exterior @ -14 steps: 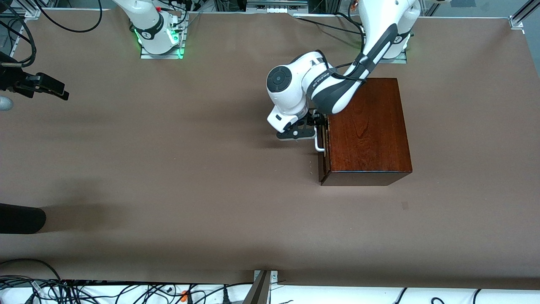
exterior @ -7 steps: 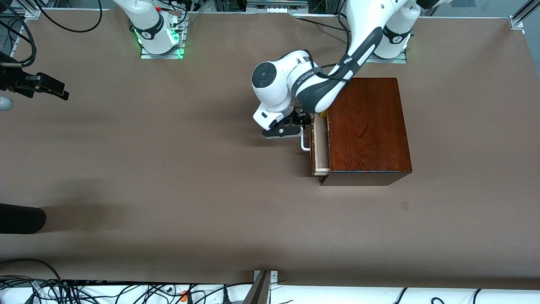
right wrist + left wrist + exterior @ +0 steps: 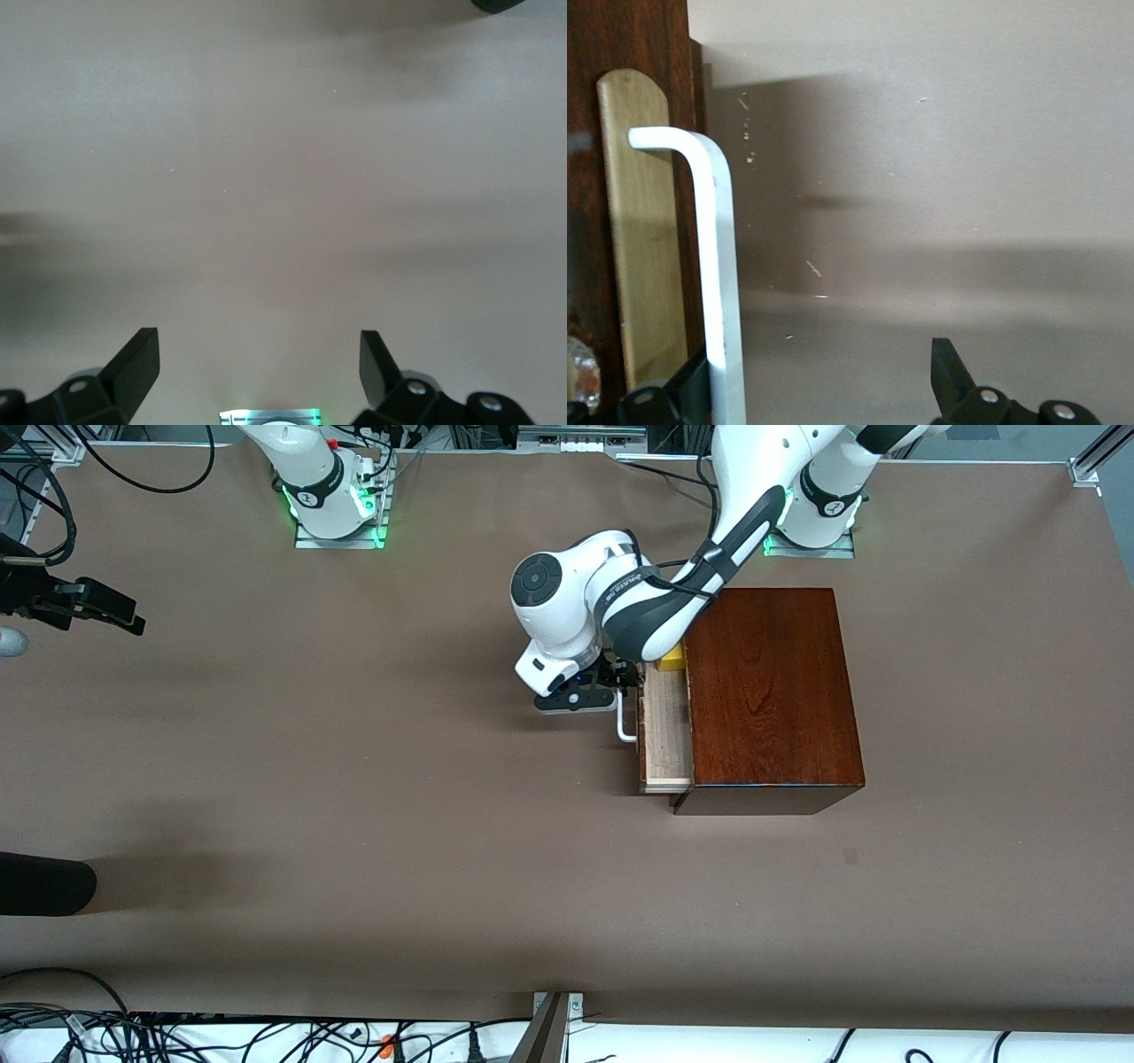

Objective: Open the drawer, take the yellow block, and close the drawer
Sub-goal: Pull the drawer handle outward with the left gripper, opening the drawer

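The drawer stands partly out of the glossy dark-brown wooden box, and the left gripper sits at its white bar handle with its jaws spread wide. One finger lies against the bar and the other stands well clear, so the handle is hooked, not pinched. To my eye the risk is that finger slipping off the smooth, rounded bar, or an off-line pull jamming the pale light-wood tray or dragging the box across the brown paper-covered table. The yellow block, a small plain cube, shows in the tray's corner toward the robots' bases, half under the left arm's wrist; a jolt could slide it. The right gripper waits with jaws released over bare table toward its own end.
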Robot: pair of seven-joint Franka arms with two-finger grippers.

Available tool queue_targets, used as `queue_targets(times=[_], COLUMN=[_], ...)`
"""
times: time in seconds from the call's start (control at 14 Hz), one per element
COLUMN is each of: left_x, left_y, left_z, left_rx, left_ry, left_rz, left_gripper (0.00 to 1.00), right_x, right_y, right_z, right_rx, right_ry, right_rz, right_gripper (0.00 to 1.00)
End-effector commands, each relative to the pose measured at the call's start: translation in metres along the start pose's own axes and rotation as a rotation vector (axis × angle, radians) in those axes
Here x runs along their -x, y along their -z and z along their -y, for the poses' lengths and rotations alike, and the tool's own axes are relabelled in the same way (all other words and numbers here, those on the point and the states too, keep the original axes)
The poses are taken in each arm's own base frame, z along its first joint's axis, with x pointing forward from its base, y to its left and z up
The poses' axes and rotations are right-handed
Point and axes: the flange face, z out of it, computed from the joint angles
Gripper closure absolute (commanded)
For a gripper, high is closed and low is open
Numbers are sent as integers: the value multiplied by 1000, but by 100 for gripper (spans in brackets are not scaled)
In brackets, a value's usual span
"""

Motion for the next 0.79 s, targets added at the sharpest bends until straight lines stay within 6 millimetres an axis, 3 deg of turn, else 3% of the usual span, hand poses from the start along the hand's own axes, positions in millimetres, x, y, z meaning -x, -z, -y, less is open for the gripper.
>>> queue_targets(times=[0.0, 0.72], left_x=[12, 5], left_y=[9, 26], left_z=[-54, -80], left_rx=[100, 176], left_ry=[-6, 14], left_rz=[-16, -31], left_gripper=[0, 0], right_x=[3, 4], right_y=[4, 5], right_z=[0, -1], right_rx=[-10, -11], right_ry=[12, 11], right_rz=[3, 3], right_gripper=[0, 0])
